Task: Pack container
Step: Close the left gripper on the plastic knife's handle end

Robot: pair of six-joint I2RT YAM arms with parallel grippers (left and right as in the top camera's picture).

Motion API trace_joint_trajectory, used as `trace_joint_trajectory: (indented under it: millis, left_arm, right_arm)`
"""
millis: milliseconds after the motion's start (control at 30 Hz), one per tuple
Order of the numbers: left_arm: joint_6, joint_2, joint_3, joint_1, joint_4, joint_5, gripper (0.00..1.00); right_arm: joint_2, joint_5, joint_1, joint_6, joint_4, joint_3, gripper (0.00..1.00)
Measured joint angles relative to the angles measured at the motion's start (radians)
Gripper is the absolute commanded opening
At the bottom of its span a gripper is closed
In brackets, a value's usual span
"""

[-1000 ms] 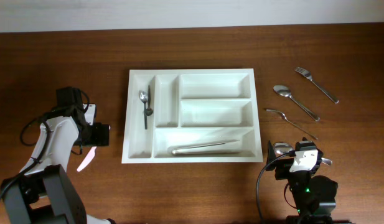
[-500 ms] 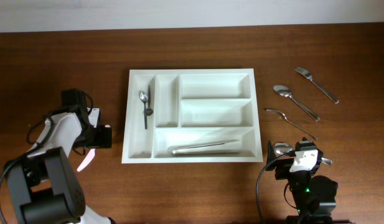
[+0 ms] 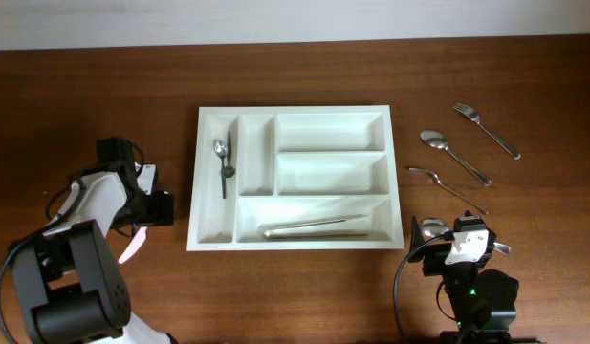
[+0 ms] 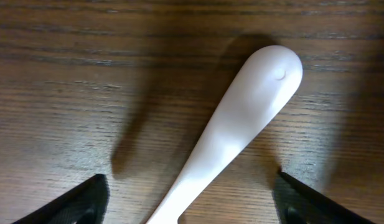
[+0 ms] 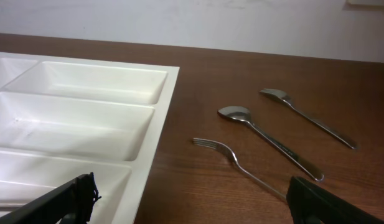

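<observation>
Near: left gripper (image 4: 193,202) fingers spread, straddling white knife (image 4: 241,118) handle without contact. White knife flat on table (image 3: 84,96), left of tray (image 3: 330,132). Near: right gripper (image 5: 192,202) spread, holding nothing, by tray's front right corner. Tray: utensil (image 3: 314,226) in front slot, small spoon (image 3: 223,164) in leftmost slot. Right of tray on table: near fork (image 5: 231,158), big spoon (image 5: 235,113), far fork (image 5: 313,119).

White utensil (image 4: 241,118) flat on wood table (image 4: 67,81), between wide-spread pincer (image 4: 190,200) fingertips.

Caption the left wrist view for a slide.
Open left pincer straddles a white utensil lying on the wooden table.
</observation>
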Motion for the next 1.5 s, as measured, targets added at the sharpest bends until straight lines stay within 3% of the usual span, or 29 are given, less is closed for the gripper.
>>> trace_joint_trajectory:
  millis: [133,700,867,1500]
  left_arm:
    - [0.0,0.003,0.0,0.0,0.004,0.013,0.7]
    - [-0.002,0.021,0.011,0.002,0.007,0.034,0.69]
    - [-0.016,0.025,0.014,0.002,0.014,0.055,0.53]
    - [-0.025,0.027,0.017,0.001,0.032,0.06,0.12]
  right_arm:
    - [0.0,0.0,0.0,0.0,0.0,0.0,0.99]
    - [0.0,0.0,0.0,0.0,0.0,0.0,0.99]
    - [0.0,0.0,0.0,0.0,0.0,0.0,0.99]
    - [0.0,0.0,0.0,0.0,0.0,0.0,0.99]
